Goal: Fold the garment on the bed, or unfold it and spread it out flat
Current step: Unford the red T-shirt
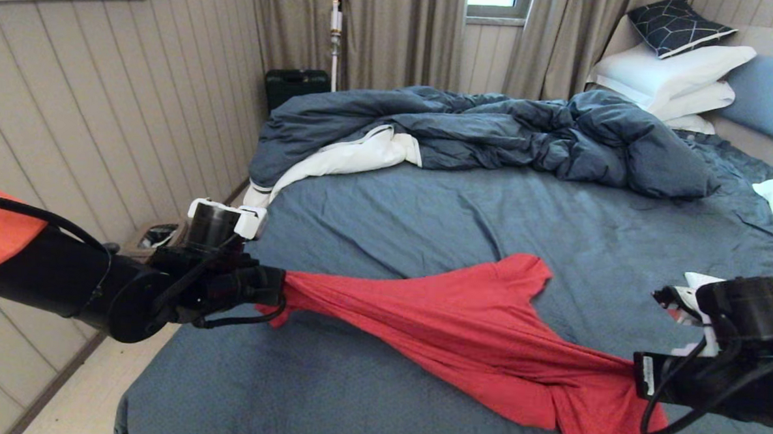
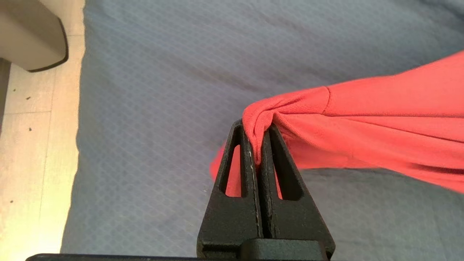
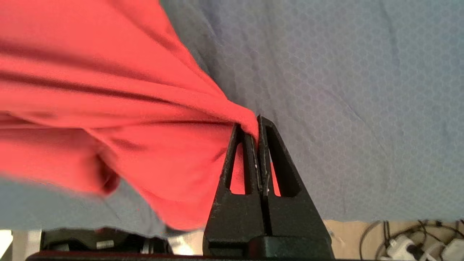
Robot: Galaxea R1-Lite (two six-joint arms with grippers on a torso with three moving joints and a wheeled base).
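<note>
A: Two grips on the garment, strung between them over the near part of the bed. Spread step: pull apart evenly, lower together, no twist.

B: Jaws?

A: Left gripper clamped tight on a bunched seam edge. Right gripper pinched closed on a fold at the other end. Middle part drapes on the sheet.

One garment, one duvet, two end effectors, four pillows.
</note>
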